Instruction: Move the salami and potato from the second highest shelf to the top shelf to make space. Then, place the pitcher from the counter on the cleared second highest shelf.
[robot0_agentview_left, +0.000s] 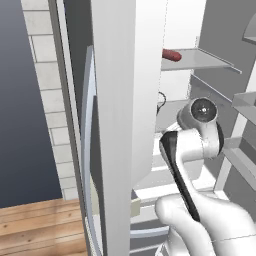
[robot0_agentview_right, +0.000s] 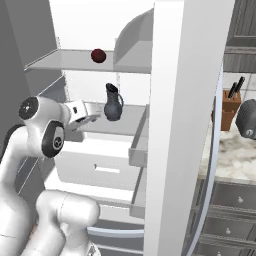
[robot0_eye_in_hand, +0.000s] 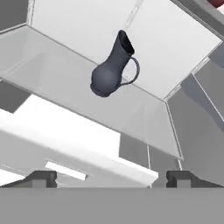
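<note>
We count one pitcher (robot0_agentview_right: 113, 102), dark grey-blue with a single handle, standing upright on the second highest shelf (robot0_agentview_right: 127, 122), a little above the middle-left of the right base view. In the hand view the same pitcher (robot0_eye_in_hand: 113, 68) sits in the upper middle of the frame, leaning with the camera's roll, its base on the pale shelf panel (robot0_eye_in_hand: 144, 118).

We count one salami (robot0_agentview_left: 171, 55), a dark red cylinder lying on the top shelf (robot0_agentview_left: 200, 61) in the upper middle of the left base view. From the right base view we see it end-on as a small dark red round (robot0_agentview_right: 98, 55) at the upper left, on the same panel (robot0_agentview_right: 60, 61). A sliver of red also shows at the top right corner of the hand view.

The tool (robot0_eye_in_hand: 109, 178) hangs released, its two dark fingertips (robot0_eye_in_hand: 41, 178) standing wide apart at the bottom of the hand view with nothing between them. It is near the pitcher but apart from it. In the right base view the tool's tips are hard to make out beyond the white hand.

One white drawer box (robot0_agentview_right: 100, 167) sits below the second highest shelf.

At the right edge of the right base view, one strip of the marble bench (robot0_agentview_right: 227, 157) shows, carrying a knife block (robot0_agentview_right: 231, 107) and a dark rounded item cut off by the frame. The fridge door (robot0_agentview_right: 182, 125) hides much of the shelves in both base views, and in the left base view the pitcher is mostly covered.
</note>
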